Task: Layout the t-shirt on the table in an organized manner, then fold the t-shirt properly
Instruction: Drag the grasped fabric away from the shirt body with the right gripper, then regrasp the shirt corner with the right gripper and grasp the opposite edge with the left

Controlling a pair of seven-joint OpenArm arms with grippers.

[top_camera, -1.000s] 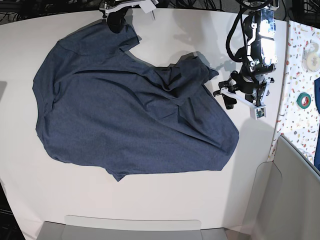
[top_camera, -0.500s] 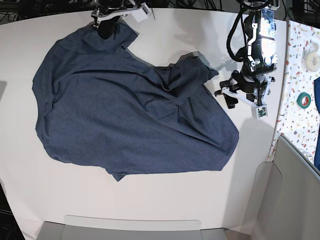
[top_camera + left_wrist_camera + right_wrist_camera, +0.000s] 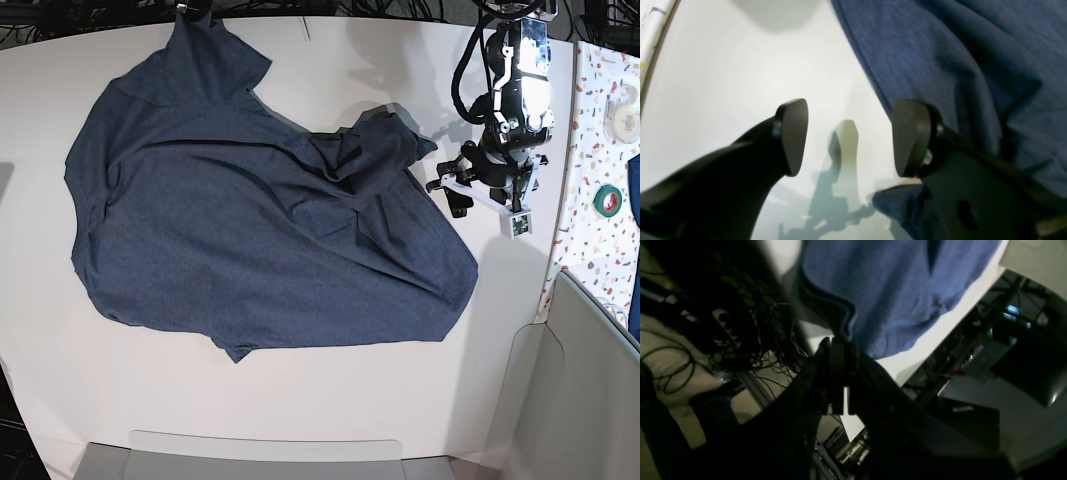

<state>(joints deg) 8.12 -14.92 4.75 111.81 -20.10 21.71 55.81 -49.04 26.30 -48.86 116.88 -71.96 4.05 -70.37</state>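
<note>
The t-shirt (image 3: 250, 230) sprawls across the white surface (image 3: 330, 400), bunched and creased toward its right side. Right end effector (image 3: 839, 341) is clamped tight on a hemmed edge at the far-left corner, pulling it out past the surface's far edge. Left end effector (image 3: 848, 136) hangs just right of the crumpled sleeve, jaws spread wide, nothing in them, cloth beside one pad. Best play, I'd say: keep the far corner taut, drop the open jaws onto that rumpled edge and draw it rightward, low and slow, to flatten the folds.
</note>
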